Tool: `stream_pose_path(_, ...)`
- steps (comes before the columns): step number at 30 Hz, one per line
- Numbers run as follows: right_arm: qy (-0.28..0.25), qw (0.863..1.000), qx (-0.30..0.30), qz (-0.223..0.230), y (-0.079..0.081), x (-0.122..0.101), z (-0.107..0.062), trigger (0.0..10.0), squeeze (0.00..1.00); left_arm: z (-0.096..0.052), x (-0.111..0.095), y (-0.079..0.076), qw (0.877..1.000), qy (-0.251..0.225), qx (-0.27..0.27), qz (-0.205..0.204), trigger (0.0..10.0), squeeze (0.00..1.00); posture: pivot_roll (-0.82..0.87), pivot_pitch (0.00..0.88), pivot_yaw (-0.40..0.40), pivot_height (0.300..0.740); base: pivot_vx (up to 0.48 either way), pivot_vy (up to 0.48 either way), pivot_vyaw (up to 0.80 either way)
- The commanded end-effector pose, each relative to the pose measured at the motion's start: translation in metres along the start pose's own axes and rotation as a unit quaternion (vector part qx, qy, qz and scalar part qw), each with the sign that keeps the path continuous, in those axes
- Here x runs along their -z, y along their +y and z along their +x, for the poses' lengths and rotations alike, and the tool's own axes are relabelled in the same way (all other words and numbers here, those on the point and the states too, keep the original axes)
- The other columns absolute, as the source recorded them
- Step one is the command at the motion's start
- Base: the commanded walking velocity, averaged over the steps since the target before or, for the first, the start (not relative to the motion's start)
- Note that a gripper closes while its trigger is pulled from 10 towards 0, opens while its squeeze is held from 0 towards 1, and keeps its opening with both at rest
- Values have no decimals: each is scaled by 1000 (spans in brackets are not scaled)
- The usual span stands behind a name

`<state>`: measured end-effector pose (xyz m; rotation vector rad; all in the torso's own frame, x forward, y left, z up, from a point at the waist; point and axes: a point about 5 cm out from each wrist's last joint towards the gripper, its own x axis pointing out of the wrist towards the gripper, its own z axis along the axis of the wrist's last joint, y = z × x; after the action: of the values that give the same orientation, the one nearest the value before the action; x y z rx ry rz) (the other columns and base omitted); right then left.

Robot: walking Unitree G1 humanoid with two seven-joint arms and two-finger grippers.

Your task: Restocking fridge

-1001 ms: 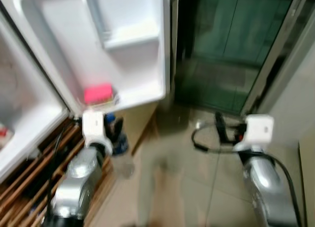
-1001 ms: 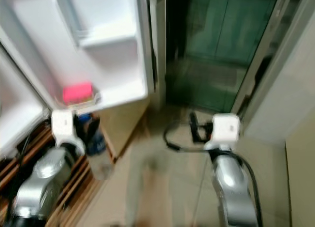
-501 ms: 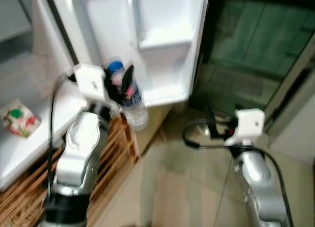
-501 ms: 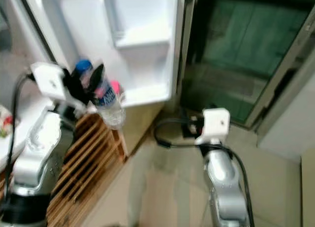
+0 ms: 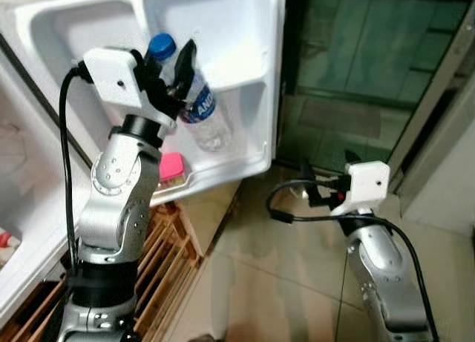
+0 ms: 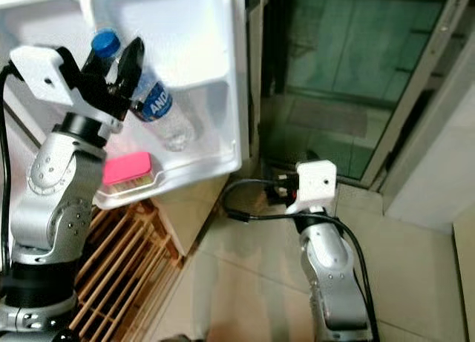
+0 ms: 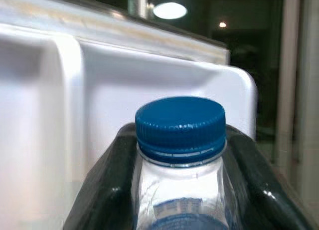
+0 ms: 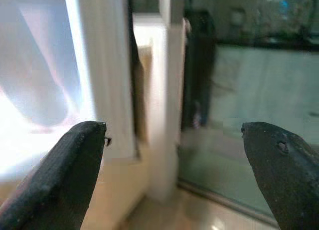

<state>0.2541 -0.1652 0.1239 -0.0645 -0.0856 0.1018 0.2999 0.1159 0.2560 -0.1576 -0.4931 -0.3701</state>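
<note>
Left hand [image 5: 172,71] w/ water bottle [image 5: 194,104] now raised vs fridge door [image 5: 245,75]; right hand [image 8: 174,180] wide above tiled floor [image 5: 282,268].

A slatted wooden rack [image 5: 167,245] sits on the beige tiled floor [image 5: 282,283] beside a dark glass door [image 5: 364,67].

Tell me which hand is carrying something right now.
The left hand, raised at the fridge door, grips a blue-capped water bottle; the right hand is open, empty.
</note>
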Motion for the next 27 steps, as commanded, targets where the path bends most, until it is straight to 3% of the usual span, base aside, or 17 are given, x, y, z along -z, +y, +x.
stream_pose_path(1, -10, 1000, -14, 8, 8, -5, 3, 10000, 0, -1, -9, 6, 1000, -17, -1, 5, 10000, 0, -141, 0, 94, 740, 0, 0, 725)
stream_pose_path(3, -8, 1000, -12, 8, 8, -4, 3, 10000, 0, -2, -7, 4, 1000, -16, 7, -11, 10000, 0, -141, 0, 94, 740, 0, 0, 450)
stream_pose_path(6, -11, 1000, -17, 11, 9, -5, 4, 10000, 0, -6, 6, 20, 995, 6, -59, -85, 10000, 0, -140, 0, 91, 740, 0, 0, 0)
stream_pose_path(9, -13, 1000, -22, 12, 11, -5, 5, 10000, 0, -16, 22, 45, 983, 24, -151, -97, 10000, 0, -139, 0, 91, 740, 0, 0, 0)
stream_pose_path(15, -19, 999, -38, 9, 16, -7, 9, 10000, 0, -21, 42, 67, 969, 45, -230, -80, 10000, 0, -143, 0, 87, 740, 0, 0, 0)
stream_pose_path(22, -34, 995, -94, 2, 31, -16, 14, 10000, 0, -1, 65, 66, 955, 51, -270, -112, 10000, 0, -169, 0, 77, 740, 0, 0, 0)
stream_pose_path(27, -32, 995, -95, -3, 30, -17, 13, 10000, 0, 3, 72, 60, 955, 68, -261, -121, 10000, 0, -190, 0, 82, 740, 0, 0, 0)
